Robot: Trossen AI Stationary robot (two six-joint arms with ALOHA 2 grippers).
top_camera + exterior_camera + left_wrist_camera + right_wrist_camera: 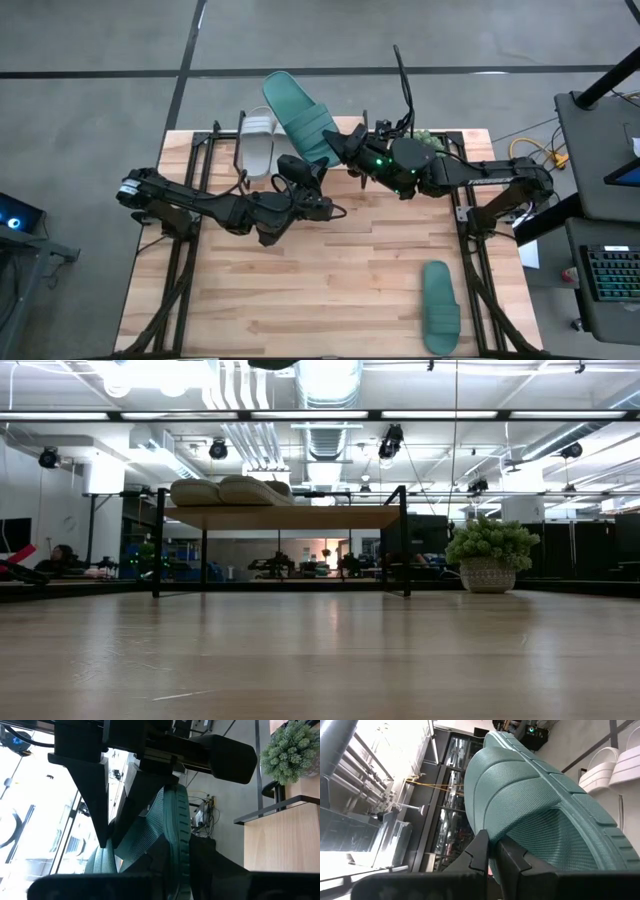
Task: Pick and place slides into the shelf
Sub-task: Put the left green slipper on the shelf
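A: Where's the teal slide rn?

B: I've got it pinched in the right gripper, raised over the shelf. Left gripper is closed on it too. White pair sits on top, 2nd teal slide well in front.

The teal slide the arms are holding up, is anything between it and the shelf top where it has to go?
Nothing visible blocks it. The teal slide is held raised by both grippers, next to the shelf. Two white slides take the shelf's left end; the rest looks bare.
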